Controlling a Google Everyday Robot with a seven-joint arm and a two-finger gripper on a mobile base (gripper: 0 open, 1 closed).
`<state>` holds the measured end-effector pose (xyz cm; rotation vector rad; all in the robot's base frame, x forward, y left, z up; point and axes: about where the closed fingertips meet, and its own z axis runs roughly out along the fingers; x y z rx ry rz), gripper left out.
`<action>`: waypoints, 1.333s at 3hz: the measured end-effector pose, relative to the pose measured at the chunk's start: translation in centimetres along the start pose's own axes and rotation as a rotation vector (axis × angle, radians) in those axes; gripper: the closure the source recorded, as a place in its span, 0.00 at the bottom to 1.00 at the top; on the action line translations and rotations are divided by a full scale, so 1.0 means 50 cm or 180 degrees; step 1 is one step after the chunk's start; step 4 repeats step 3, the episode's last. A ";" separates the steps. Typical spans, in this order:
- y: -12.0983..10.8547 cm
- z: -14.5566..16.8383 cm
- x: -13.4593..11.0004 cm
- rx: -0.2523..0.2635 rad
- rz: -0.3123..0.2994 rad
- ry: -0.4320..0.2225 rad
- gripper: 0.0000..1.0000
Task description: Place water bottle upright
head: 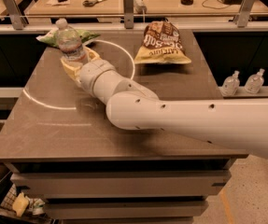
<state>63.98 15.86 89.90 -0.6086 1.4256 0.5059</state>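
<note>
Dim warm light, soft sheen on table [54,125] — hand [77,62] gripping water bottle [69,41], far-left.

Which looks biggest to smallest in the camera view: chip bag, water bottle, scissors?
1. chip bag
2. water bottle, gripped by the hand at the table's far left
3. scissors, farther back, so true size is unsure

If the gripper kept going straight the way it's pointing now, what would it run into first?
The gripper, at the far left of the table, holds the water bottle upright in its line. Past the bottle, the green bag lying behind it looks like the first thing met, though depth is unclear.
</note>
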 end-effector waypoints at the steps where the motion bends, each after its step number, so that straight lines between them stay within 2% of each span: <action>1: 0.003 0.001 -0.004 -0.0005 -0.0004 -0.0008 0.12; 2: 0.005 0.002 -0.007 -0.0010 -0.0007 -0.0014 0.00; 4: 0.005 0.002 -0.007 -0.0010 -0.0007 -0.0015 0.00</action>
